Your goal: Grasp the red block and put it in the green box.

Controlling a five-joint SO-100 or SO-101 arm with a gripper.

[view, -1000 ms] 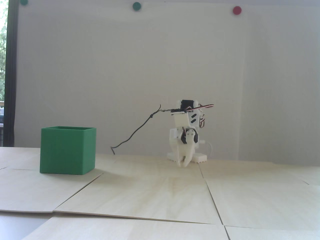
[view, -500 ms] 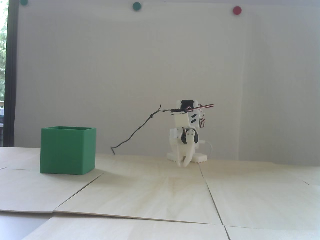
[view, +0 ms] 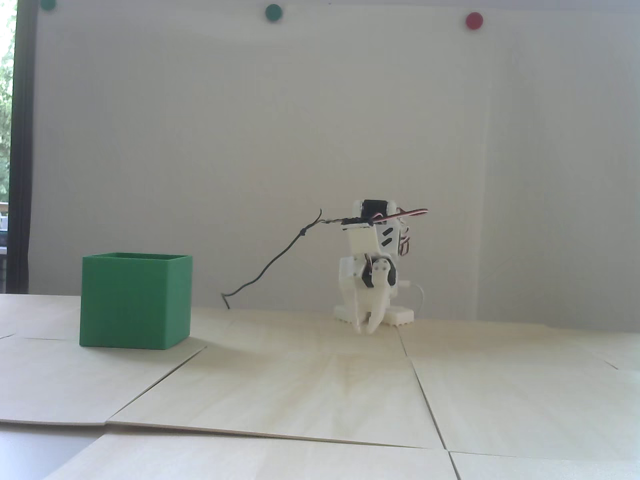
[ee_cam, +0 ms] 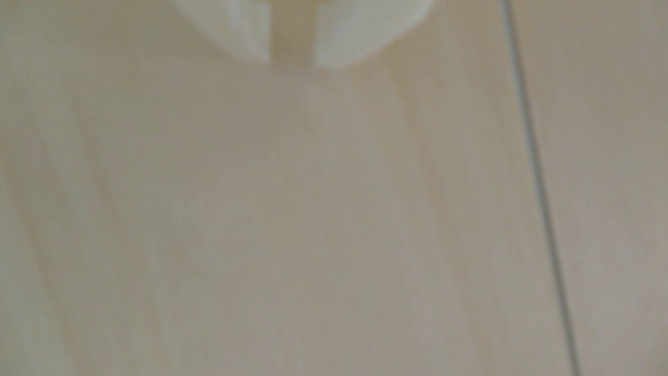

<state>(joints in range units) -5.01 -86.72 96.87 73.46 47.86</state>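
The green box [view: 135, 301] stands on the wooden table at the left in the fixed view, its top open and its inside hidden from this low angle. The red block shows in neither view. The white arm [view: 372, 260] is folded low at the back of the table, well to the right of the box. Its gripper [view: 366, 330] points down, the tips just above the wood. In the blurred wrist view the gripper [ee_cam: 291, 63] enters from the top edge. Its two white fingertips [ee_cam: 249, 36] stand a narrow gap apart, with only bare wood between them.
The table is made of pale wooden boards [view: 300, 390] with seams between them; one seam [ee_cam: 535, 180] runs down the right of the wrist view. A black cable [view: 270, 262] hangs from the arm to the table. Round green and red dots sit high on the white wall.
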